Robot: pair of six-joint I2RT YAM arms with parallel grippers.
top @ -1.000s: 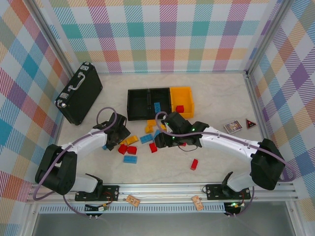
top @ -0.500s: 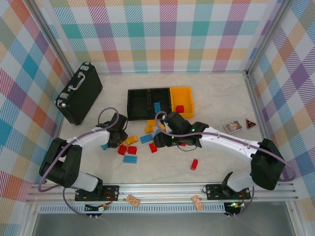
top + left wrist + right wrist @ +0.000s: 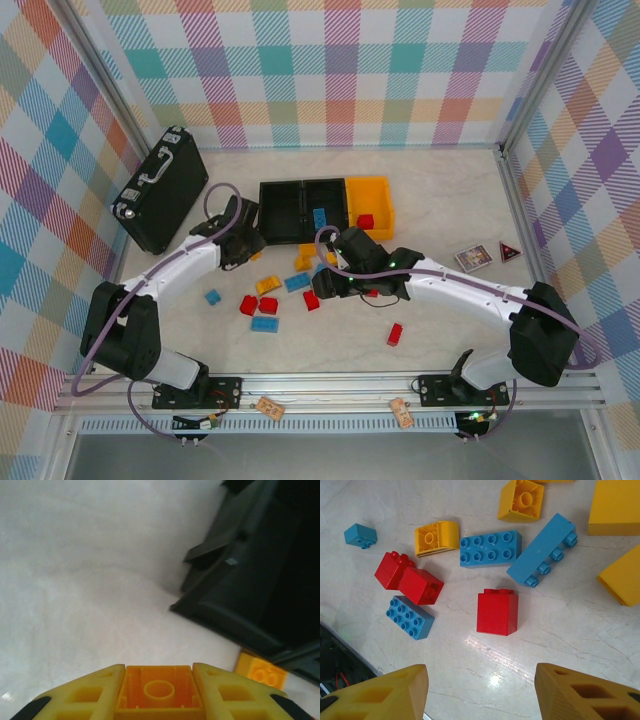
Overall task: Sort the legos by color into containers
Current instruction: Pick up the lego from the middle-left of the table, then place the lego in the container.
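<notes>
While left gripper [image 3: 159,670] pinches, lego [image 3: 159,700] looks hollow.

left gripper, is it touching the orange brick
Touching. Left wrist view shows the orange brick pressed between both fingers of the left gripper, no gap either side.

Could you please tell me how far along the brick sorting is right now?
Done: one blue plastic brick in the middle black plastic bin, one red brick in the yellow-orange bin. In hand: the left end effector grips a yellow-orange brick. Left: the loose bricks on the table.
</notes>
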